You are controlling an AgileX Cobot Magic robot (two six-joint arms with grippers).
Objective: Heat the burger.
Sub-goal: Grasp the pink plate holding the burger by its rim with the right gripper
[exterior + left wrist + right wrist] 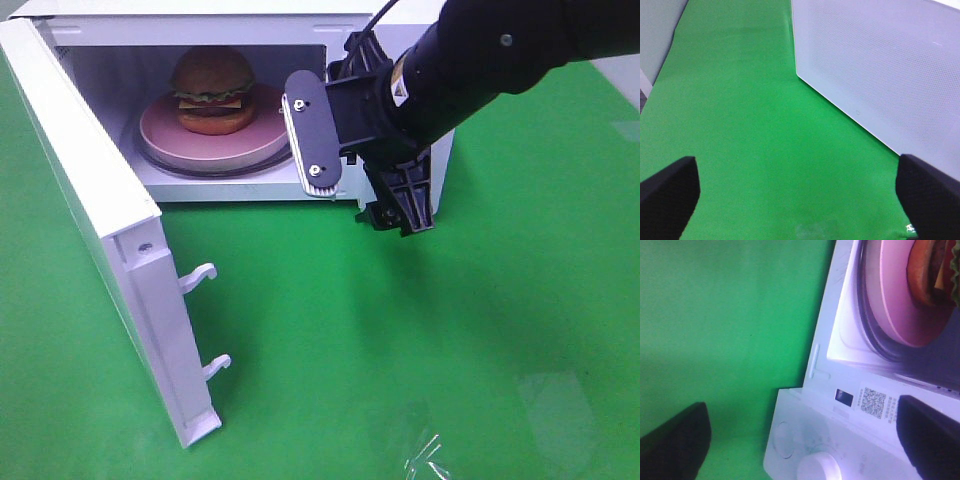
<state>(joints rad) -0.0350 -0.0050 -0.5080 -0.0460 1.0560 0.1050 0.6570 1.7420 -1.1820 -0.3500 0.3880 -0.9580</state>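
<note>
Burger (213, 90) sits on the pink plate (165, 135) inside the microwave (390, 25), with the plate on the turntable, so I judge the loading is done and the door (95, 220) is what remains. This door stands wide open, swung out to the side of the microwave away from the controls, and its two latch hooks (205, 320) point toward the open floor.

My right pincer (355, 165) hangs just in front of the microwave mouth, on the control side, released, with nothing between its fingers. I think it is there because it let go of the plate. My left pincer (800, 195) is also released and empty; it looks over the green cloth (755, 130) beside the outer face of the door, perhaps ready to push it closed.

On the microwave front, near the white knob (820, 471), I see a small dark label (843, 398) and a square code (872, 402). The writing is too blurred to read.
</note>
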